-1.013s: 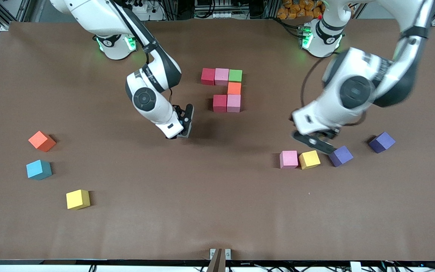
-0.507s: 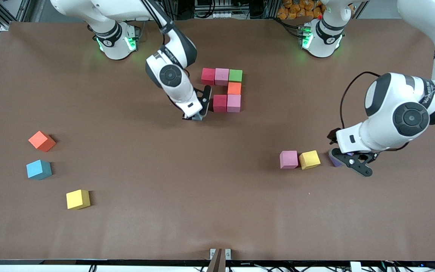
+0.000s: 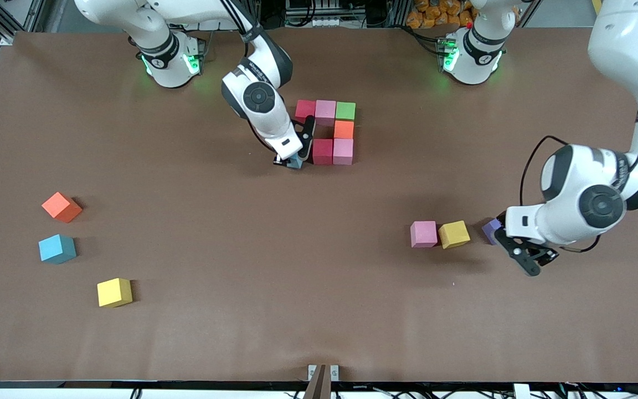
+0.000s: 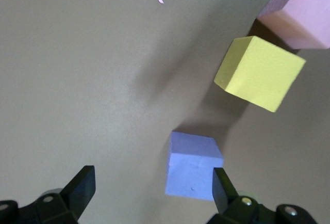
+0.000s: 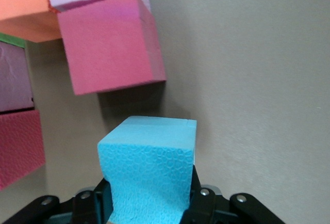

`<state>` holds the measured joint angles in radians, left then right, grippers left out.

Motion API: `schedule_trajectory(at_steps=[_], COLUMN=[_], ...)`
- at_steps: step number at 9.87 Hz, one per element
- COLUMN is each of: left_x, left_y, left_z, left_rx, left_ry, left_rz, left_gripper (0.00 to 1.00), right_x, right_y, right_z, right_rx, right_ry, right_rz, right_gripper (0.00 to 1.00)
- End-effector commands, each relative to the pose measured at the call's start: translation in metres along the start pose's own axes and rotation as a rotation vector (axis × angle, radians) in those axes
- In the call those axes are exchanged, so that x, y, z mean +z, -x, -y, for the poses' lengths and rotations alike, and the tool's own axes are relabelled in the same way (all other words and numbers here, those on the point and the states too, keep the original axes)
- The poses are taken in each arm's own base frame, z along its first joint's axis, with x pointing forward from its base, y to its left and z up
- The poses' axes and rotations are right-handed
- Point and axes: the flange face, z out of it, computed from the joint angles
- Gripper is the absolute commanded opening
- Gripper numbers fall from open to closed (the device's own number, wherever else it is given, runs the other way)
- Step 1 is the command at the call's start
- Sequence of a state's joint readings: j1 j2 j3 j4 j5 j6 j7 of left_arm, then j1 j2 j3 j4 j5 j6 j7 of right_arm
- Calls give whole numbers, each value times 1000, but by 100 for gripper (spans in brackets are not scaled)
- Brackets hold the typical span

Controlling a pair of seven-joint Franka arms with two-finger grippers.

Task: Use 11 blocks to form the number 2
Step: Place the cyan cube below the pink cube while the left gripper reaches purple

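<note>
- Six cubes down so far for the number 2 point(image 3: 330, 133): top row red, pink, green point(image 3: 345, 110), then orange point(image 3: 343, 129) under the green, then red point(image 3: 322, 151) and pink point(image 3: 343, 151) in the middle row.
- Right gripper point(image 3: 297, 159) clamped on a light blue cube point(image 5: 149, 170), hanging low right next to that middle-row red one; looks like the third cube of that row going in.
- Left gripper point(image 3: 524, 252) spread wide, still well above a purple cube point(image 4: 192, 164) that sits just ahead of the fingertips and isn't pinched yet. Probably the next pickup.
- Just beside that gripper, toward the middle of the table: a yellow cube point(image 3: 453, 234) and a pink cube point(image 3: 423, 233), touching or nearly so.
- Well away from both grippers, at the right arm's end: loose orange point(image 3: 61, 206), light blue point(image 3: 56, 248) and yellow point(image 3: 114, 292).
- Roughly half done, judging by the count; still missing the rest of the middle row, the row below it and the whole bottom row.
- Cubes look like matte foam with a fine pebbly texture, crisp edges, all one size. Should squish a bit and grip easily.
</note>
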<state>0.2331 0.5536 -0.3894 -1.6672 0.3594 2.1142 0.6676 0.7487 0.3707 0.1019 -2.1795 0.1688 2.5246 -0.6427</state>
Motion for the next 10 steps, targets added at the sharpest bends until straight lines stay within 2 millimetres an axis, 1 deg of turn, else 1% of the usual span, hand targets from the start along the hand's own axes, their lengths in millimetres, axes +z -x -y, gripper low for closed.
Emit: schedule_trajectory(at_steps=[1,2,5,7,8,10], left_x=[6,15,42,46,47,48], left_y=[-6,-7,2,16,25,30], left_z=[-11,-16,-32,-32,-27,-33], left_rx=[61,68,82,74,80,90], left_ry=[-36,-39,-27,-22,-39,-40], left_rz=[0,-16,-26,-11,6,18], left_gripper=[100,100,100,100,100,100], right_x=[2,8,15,21,21,22], right_y=[-3,-6,-10,-11,-11,-13], right_z=[14,16,21,19,17,17], right_rx=[3,0,-15,-25,-24,-11], right_ry=[27,34,45,50,51,52], right_rz=[-8,-17,-25,-18,-18,-19], right_gripper=[30,30,30,30,29,28])
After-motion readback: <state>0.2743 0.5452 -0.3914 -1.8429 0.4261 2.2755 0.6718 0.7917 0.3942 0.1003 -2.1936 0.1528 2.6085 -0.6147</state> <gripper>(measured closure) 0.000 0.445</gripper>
